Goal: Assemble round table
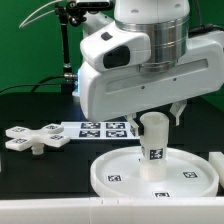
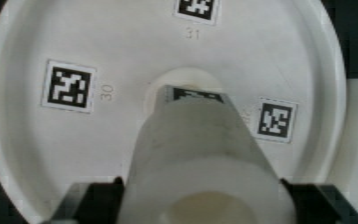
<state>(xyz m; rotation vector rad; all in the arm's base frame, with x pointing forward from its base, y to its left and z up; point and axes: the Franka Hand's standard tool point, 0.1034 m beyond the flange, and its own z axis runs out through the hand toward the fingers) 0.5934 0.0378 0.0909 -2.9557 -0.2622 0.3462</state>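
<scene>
The large rimmed round disc [image 1: 150, 175] lies flat on the black table at the front of the exterior view. The short cylinder leg [image 1: 153, 139] stands upright on the disc's middle. My gripper [image 1: 153, 116] is shut on the leg's top end from above. In the wrist view the leg [image 2: 197, 150] runs from between my black fingers [image 2: 98, 200] down to the disc [image 2: 87, 60], whose tags show around it. The cross-shaped four-arm piece [image 1: 35, 139] lies on the table at the exterior view's left.
The marker board [image 1: 100, 128] lies on the table behind the disc. A black stand [image 1: 70, 40] rises at the back left of the exterior view. A white edge [image 1: 217, 165] shows at the right border.
</scene>
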